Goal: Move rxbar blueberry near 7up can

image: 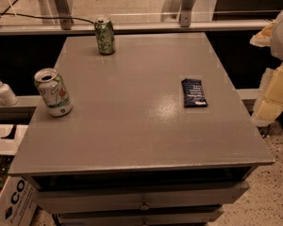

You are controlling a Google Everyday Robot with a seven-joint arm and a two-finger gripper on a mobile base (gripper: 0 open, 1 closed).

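Gripper is in frame at the right edge, open and empty. rxbar blueberry (194, 92) lies flat on the right of the table (132, 140), well apart from 7up can (53, 92) at the left edge. Risks: the thin wrapper slips the pinch, an overshoot knocks the can off, or we target the darker green can (104, 36).

Grey table (132, 135) with drawers (141, 200) beneath, set against a glazed partition with a pale frame (188, 26). Speckled floor (269, 197) was seen at lower right. At left, a pump bottle (4, 91) was stood on a ledge (19, 101) above a cardboard box (12, 199). The gripper (273, 36) was placed beyond the table's right edge.
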